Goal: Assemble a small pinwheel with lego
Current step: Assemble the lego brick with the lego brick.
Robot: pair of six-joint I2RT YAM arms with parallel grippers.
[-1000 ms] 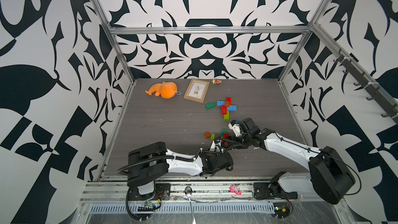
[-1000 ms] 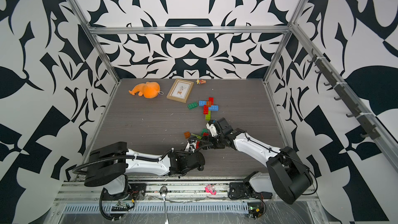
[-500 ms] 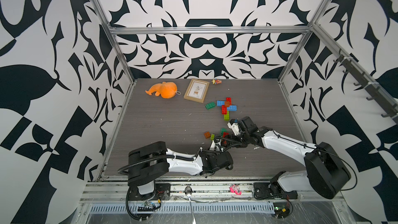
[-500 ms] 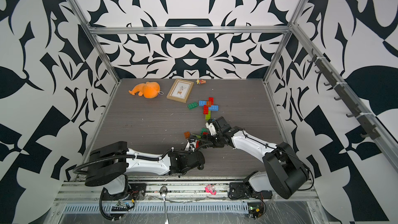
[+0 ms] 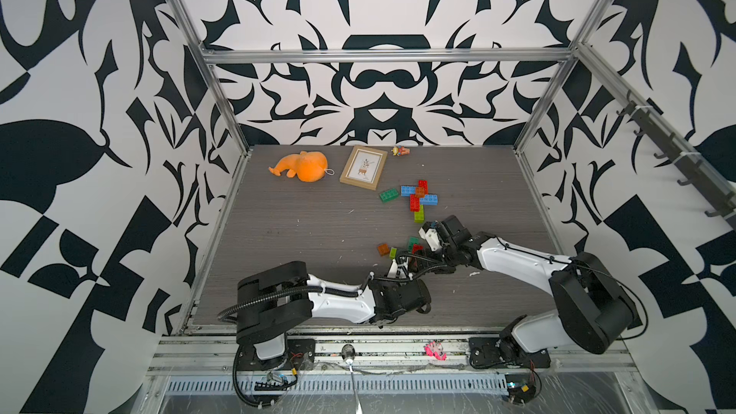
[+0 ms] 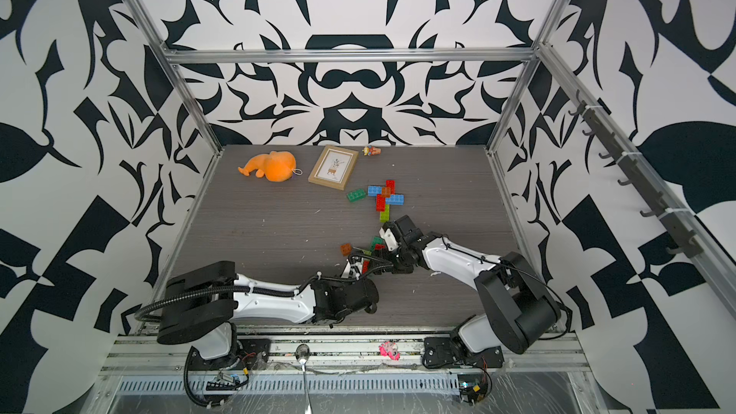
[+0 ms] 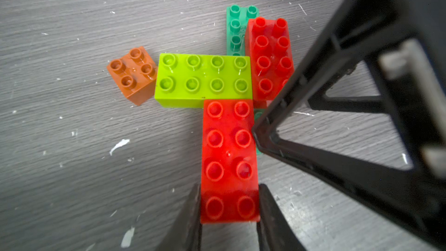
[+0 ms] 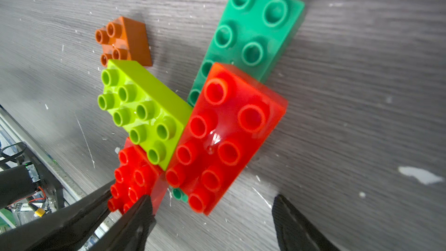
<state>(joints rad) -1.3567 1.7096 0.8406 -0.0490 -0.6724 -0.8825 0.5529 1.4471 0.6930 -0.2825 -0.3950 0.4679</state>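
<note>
Near the table's front, my left gripper (image 7: 229,189) is shut on the end of a red lego brick (image 7: 229,155). That brick butts against a lime brick (image 7: 204,78), with an orange-brown square brick (image 7: 132,76) beside it. A second red brick (image 8: 226,136) lies partly on a dark green brick (image 8: 251,35). My right gripper (image 8: 212,216) stands open just short of this second red brick, holding nothing. In both top views the cluster (image 5: 414,246) (image 6: 374,244) sits between the two arms.
Farther back lies a cross of blue, red and orange-brown bricks (image 5: 418,195), with a lime brick (image 5: 419,215) and a loose dark green brick (image 5: 388,194) next to it. An orange plush toy (image 5: 302,166), a picture frame (image 5: 363,168) and a small figure (image 5: 399,150) line the back.
My right gripper has edged closer to the brick cluster and its jaws have narrowed a little. The left gripper keeps its hold and has not moved.
</note>
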